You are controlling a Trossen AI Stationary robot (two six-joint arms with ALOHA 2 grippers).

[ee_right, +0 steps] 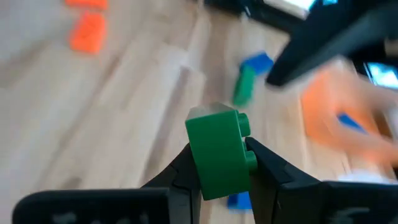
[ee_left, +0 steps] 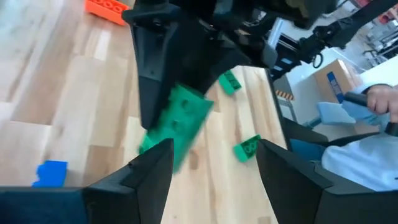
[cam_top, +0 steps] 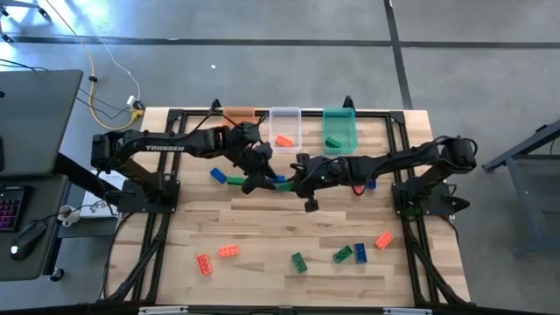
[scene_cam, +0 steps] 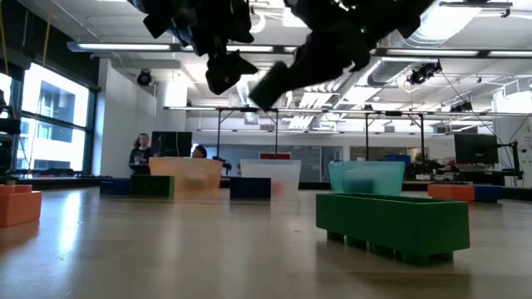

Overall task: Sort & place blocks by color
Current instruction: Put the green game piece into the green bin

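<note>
**Blocks scattered; right gripper clamps a green one mid-table**

Blocks lie spread over the wooden table point(cam_top: 262, 219), largest thing in view, with both dark arms meeting near its centre. Along the twelve o'clock edge stand three bins: an orange bin point(cam_top: 238, 115), a clear bin point(cam_top: 285, 122) with an orange block point(cam_top: 283, 140) inside, and a green bin point(cam_top: 339, 125) with a green block point(cam_top: 332, 141) inside.

The left gripper point(cam_top: 254, 182) hangs over the middle, its fingers point(ee_left: 152, 168) spread apart and empty. The right gripper point(ee_right: 221, 163), just at its three o'clock side, is closed on a green brick point(ee_right: 219, 149), pinched between both fingers above the wood.

Toward six o'clock lie two orange blocks point(cam_top: 229, 251), point(cam_top: 204, 263), a green block point(cam_top: 299, 262), a green-and-blue pair point(cam_top: 350, 254) and another orange block point(cam_top: 383, 240). At nine o'clock of the left gripper sit a blue block point(cam_top: 218, 176) and a thin green block point(cam_top: 235, 181).
</note>
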